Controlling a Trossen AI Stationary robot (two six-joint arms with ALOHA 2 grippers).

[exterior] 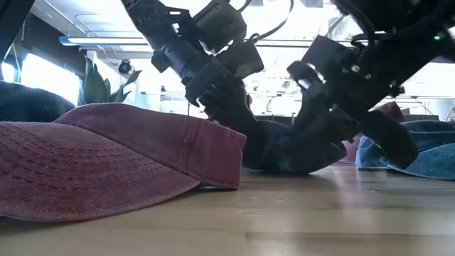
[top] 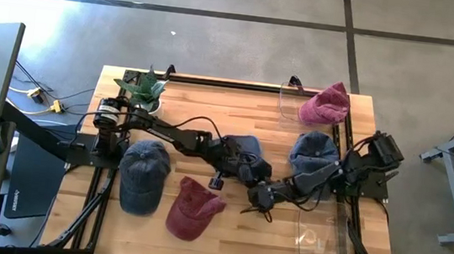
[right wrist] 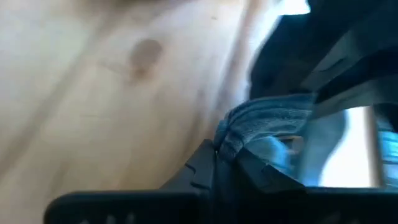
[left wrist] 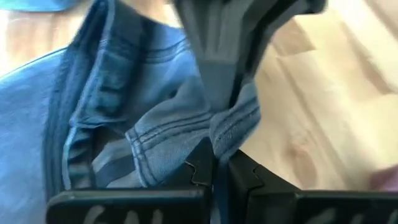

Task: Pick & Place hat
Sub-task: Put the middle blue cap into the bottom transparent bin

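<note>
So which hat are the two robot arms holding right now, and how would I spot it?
Start at the wooden table and find its middle, where the left gripper and right gripper meet. There lies the blue denim cap, its fabric pinched by both. Unlike the other blue caps and the maroon cap, it alone is gripped.

No text, label or number can be read on the hats or table.

The left gripper point(left wrist: 214, 177) has its fingers pinched together on a fold of the blue denim hat point(left wrist: 124, 124) — stitched seams bunched — above the wooden table point(left wrist: 317, 112).
</note>
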